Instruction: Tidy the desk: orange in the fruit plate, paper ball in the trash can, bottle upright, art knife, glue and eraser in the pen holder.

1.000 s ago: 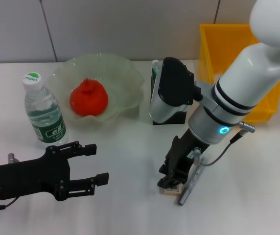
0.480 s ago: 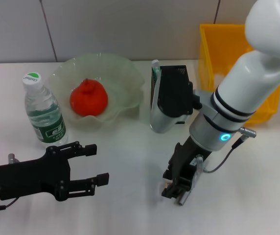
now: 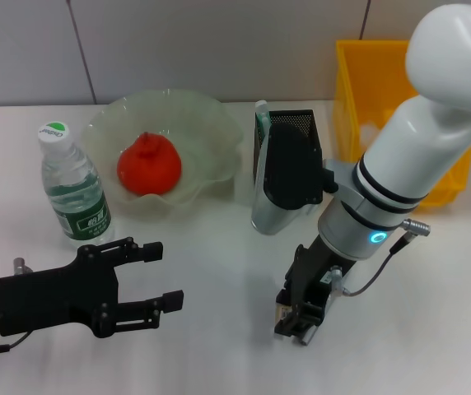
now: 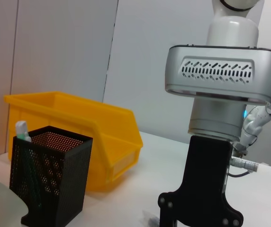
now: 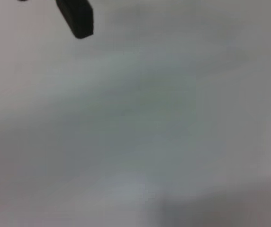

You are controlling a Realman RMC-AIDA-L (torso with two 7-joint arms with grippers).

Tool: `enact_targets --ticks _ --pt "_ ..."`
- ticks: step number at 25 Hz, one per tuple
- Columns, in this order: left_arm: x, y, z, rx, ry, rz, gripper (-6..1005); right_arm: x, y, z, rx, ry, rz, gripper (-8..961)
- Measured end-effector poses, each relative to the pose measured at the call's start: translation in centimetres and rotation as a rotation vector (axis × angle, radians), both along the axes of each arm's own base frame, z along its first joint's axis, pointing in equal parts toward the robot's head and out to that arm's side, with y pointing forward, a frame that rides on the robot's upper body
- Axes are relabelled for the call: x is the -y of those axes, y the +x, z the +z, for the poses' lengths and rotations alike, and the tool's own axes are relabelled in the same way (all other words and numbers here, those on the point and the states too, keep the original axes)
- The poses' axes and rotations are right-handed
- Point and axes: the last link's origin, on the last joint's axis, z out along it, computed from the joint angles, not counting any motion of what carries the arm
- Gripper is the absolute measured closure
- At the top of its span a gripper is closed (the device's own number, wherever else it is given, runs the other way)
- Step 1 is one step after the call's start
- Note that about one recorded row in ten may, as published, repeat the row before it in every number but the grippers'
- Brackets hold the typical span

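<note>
Dropped lower onto tiny beige eraser block (image 3: 282, 313), right tool (image 3: 300, 319) straight above, grip impossible to tell.

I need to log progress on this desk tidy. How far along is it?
Done: the red-orange fruit lies in the pale-green ruffled glass bowl, the clear water bottle stands upright, and the green glue stick stands in the black mesh pen holder. In hand: the right gripper is down at the table where the eraser and grey knife lie, mostly hidden. The left gripper waits open. The paper ball shows in the yellow bin.
</note>
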Motion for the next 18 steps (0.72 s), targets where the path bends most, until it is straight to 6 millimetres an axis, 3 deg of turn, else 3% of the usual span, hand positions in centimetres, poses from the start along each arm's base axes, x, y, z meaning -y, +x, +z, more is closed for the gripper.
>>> enact_targets --ticks 4,12,18 --pt "-0.1 0.1 0.0 0.000 0.001 -0.004 186 -0.1 0.0 0.0 0.001 0.004 0.005 515" --pt "-0.2 0.2 0.0 0.001 0.004 -0.006 187 -0.1 0.0 -0.1 0.008 0.004 0.012 620" --pt "-0.4 0.3 0.1 0.002 0.007 -0.010 187 -0.6 -1.2 0.7 -0.056 0.030 -0.016 703"
